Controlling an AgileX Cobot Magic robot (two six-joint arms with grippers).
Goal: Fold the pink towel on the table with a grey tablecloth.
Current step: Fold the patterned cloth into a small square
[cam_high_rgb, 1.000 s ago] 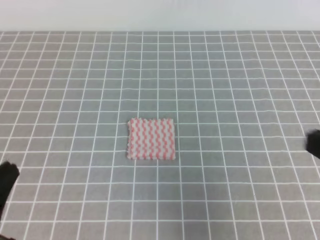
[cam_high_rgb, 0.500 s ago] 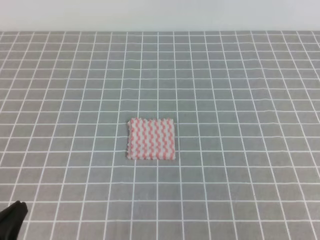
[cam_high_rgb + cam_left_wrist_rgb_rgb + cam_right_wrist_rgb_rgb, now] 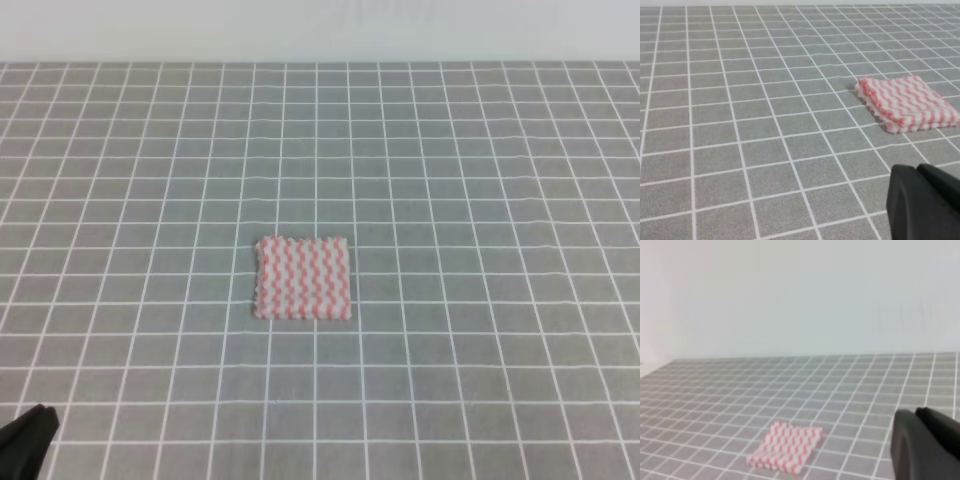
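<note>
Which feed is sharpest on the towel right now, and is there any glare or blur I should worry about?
Left wrist view is sharpest: the pink towel shows stacked edges. Exterior high view is soft but evenly lit, with no glare on the towel or grey tablecloth. Right wrist view is hazy, and the dark right hand blocks its lower right corner.

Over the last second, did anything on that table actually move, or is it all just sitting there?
Both hands pulled back. The right hand left the right edge of the overhead view entirely; the left hand slid down toward the bottom-left corner. Neither took hold of anything. The pink towel stayed put, folded, on the grey tablecloth.
</note>
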